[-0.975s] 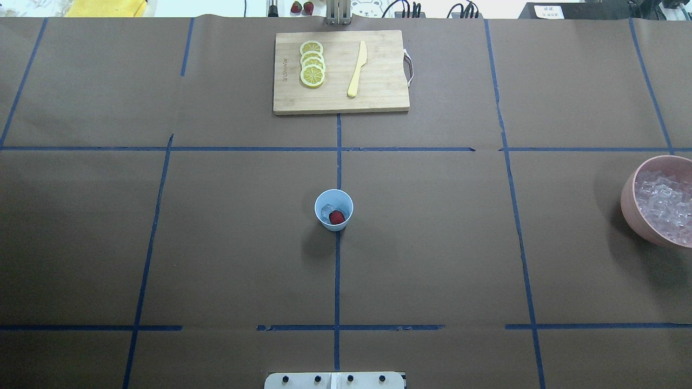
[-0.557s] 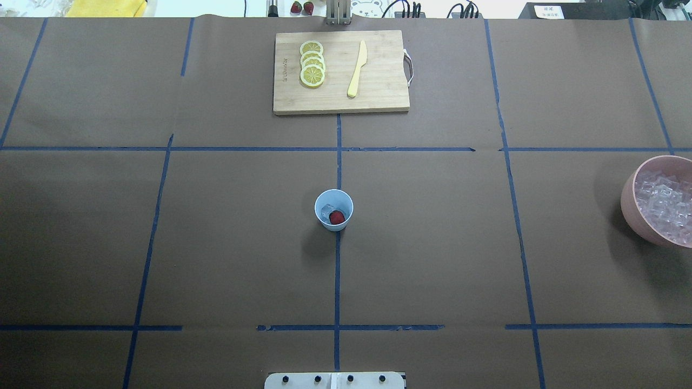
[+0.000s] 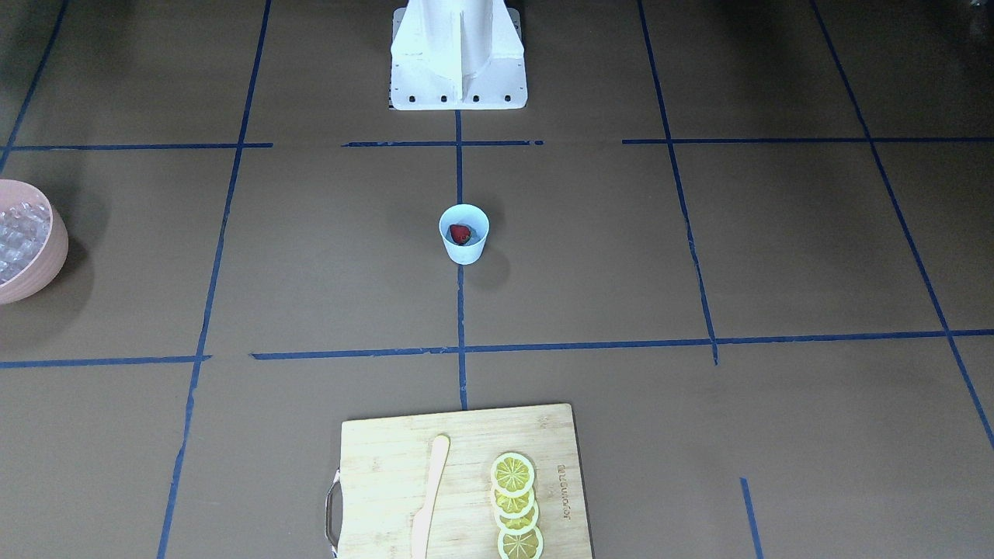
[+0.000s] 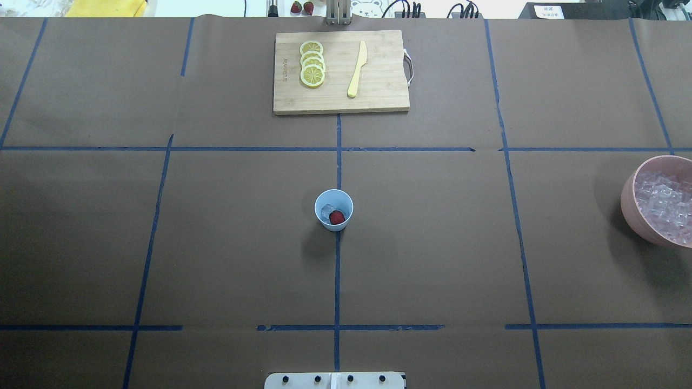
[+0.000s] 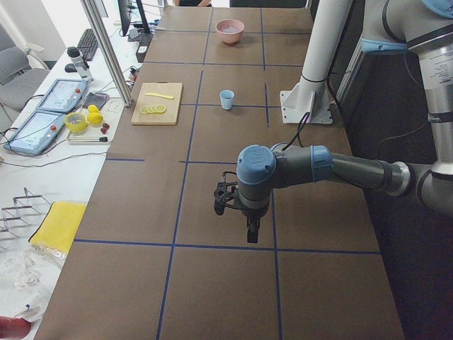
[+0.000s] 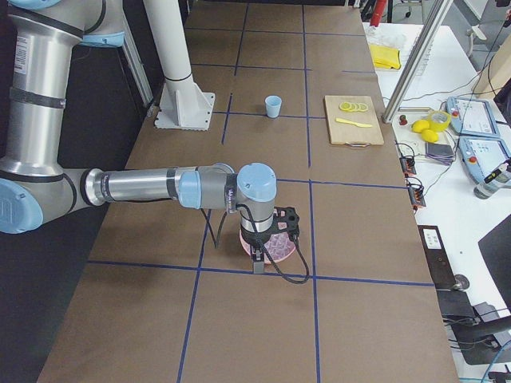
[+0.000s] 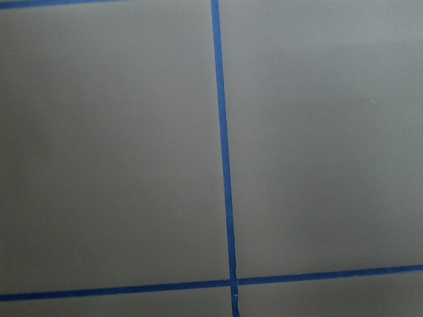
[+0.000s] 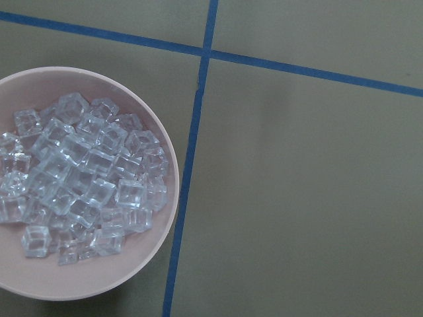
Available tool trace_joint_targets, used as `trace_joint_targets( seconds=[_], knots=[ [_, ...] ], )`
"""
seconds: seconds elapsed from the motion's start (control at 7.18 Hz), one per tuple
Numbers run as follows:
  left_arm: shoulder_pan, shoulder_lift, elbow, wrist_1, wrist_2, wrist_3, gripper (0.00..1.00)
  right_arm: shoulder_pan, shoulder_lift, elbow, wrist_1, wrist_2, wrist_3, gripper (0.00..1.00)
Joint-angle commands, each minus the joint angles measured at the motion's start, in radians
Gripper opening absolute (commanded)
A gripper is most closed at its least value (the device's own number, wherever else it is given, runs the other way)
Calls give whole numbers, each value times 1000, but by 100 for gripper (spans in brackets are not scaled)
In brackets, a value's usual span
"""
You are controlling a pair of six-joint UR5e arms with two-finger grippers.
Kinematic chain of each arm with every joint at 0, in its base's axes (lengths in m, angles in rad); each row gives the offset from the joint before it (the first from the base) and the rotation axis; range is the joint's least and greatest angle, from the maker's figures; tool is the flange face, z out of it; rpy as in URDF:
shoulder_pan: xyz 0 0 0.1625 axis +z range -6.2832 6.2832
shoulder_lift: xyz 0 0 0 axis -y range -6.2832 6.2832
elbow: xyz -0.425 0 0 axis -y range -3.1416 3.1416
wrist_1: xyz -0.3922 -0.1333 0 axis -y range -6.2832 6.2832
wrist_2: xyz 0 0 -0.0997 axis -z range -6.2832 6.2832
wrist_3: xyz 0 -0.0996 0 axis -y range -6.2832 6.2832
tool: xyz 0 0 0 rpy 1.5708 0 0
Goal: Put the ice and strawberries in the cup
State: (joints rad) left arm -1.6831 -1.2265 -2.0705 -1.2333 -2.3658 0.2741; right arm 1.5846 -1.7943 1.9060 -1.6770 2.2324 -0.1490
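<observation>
The pale-blue cup (image 4: 333, 222) stands upright at the table's middle on a blue tape line. Inside it lie one red strawberry (image 4: 337, 217) and a clear ice cube (image 4: 326, 209). The cup (image 3: 463, 250) and strawberry (image 3: 460, 234) also show in the front view. More ice (image 8: 79, 172) fills the pink bowl (image 8: 173, 198) at the table's right end. My left gripper (image 5: 247, 230) hangs over bare table far to the left. My right gripper (image 6: 257, 259) hangs over the pink bowl (image 6: 281, 249). I cannot tell whether either is open or shut.
A wooden cutting board (image 4: 378, 97) at the far middle holds several lemon slices (image 4: 312, 64) and a yellow knife (image 4: 357, 69). The pink bowl (image 4: 632, 216) sits at the right edge. The robot's white base (image 3: 458, 54) stands at the near edge.
</observation>
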Motion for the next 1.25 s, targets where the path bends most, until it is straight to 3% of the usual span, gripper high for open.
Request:
trace_joint_targets(
  seconds=[0.0,0.98,1.11],
  knots=[
    [2,7,4,5,7,-3,100,0,-8,16,0,24,-4,100],
    [9,-136,113,-3,4,-1,100,-18,1,31,2,38,-4,100],
    [9,-201,169,-3,5,-1,100,-18,1,31,0,36,-6,100]
  ],
)
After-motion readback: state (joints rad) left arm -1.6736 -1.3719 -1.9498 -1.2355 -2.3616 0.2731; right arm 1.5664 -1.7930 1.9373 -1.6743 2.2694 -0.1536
